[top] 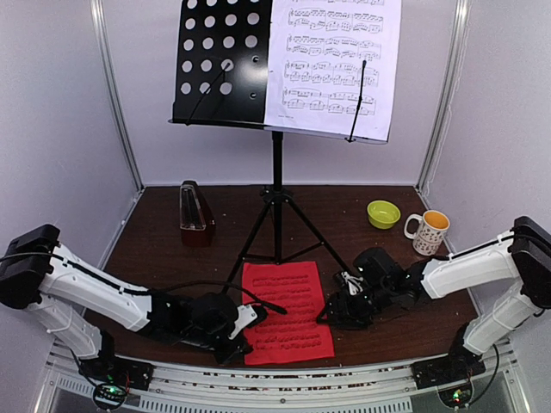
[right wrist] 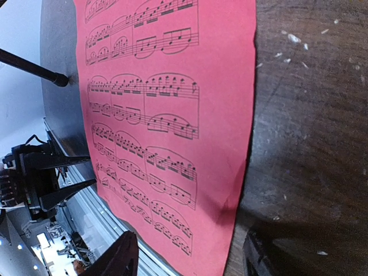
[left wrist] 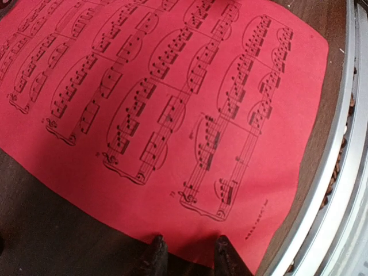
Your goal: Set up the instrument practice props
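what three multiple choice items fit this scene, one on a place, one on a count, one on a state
1. The red sheet is: A taped to the wall B flat on the table, before the stand's legs C rolled up
2. Music sheets in view: A one B two C three
3. The right tool is: A open, holding nothing B shut on the red sheet C out of sight
Answers: 1 B, it lies flat by the tripod feet; 2 B, one red, one white sheet on the stand; 3 A, its jaws stand wide apart.
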